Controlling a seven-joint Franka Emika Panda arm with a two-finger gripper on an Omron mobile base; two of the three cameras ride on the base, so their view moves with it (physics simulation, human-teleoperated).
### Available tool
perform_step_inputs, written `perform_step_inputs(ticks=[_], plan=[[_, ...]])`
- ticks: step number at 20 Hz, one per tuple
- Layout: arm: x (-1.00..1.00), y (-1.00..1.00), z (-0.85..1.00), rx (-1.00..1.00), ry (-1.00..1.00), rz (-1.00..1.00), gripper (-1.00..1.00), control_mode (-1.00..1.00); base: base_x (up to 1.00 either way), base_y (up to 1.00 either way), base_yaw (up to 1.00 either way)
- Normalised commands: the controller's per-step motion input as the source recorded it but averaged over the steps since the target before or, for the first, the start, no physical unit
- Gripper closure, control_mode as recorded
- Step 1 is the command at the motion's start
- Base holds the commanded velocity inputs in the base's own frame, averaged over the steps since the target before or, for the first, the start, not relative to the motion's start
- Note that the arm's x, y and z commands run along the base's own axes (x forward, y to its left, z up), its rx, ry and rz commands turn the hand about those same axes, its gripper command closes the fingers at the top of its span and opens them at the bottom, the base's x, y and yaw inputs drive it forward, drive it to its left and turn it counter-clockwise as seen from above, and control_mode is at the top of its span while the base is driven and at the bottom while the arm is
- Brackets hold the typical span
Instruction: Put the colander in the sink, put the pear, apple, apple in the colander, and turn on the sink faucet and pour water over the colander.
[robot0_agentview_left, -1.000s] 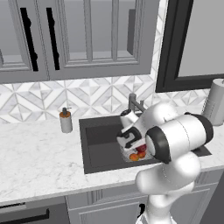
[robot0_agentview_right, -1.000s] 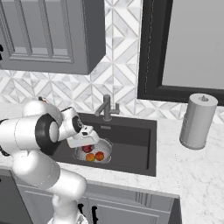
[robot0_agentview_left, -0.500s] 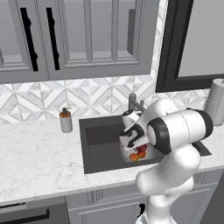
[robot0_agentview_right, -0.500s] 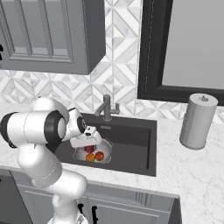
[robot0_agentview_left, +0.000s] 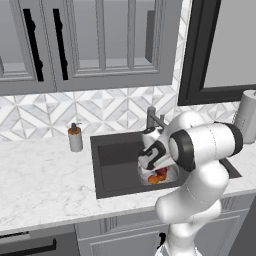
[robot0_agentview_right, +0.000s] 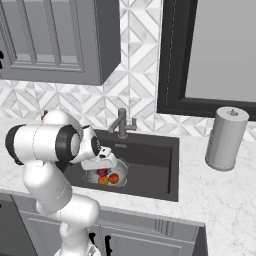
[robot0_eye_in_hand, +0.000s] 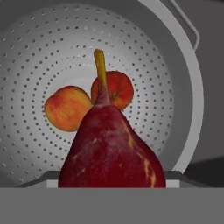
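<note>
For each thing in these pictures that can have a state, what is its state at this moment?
colander: in the sink, holds fruit.
sink: dry, colander inside.
pear: close under the hand, over the colander; whether it is held, unclear.
apples: both lying in the colander.
sink faucet: off, no water running.
gripper: above the colander.

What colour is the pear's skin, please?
Dark red-maroon with faint yellowish streaks; the pear shows best in the hand view.

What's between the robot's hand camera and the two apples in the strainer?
The dark red pear stands right in front, partly covering both apples inside the colander, seen in the hand view.
</note>
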Motion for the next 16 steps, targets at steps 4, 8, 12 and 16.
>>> perform_step_inputs(ticks=[4,8,12,16], plan=[[0.06,0.0,-0.19,0.06,0.0,0.0,-1.0,-1.0,0.0,0.0,0.0],[0.01,-0.14,-0.08,0.09,0.0,0.02,-1.0,-1.0,0.0,0.0,0.0],[0.0,-0.02,0.02,0.08,0.0,0.02,-1.0,-1.0,0.0,0.0,0.0],[0.0,0.0,0.15,0.01,-0.01,0.02,-1.0,-1.0,0.0,0.0,0.0]])
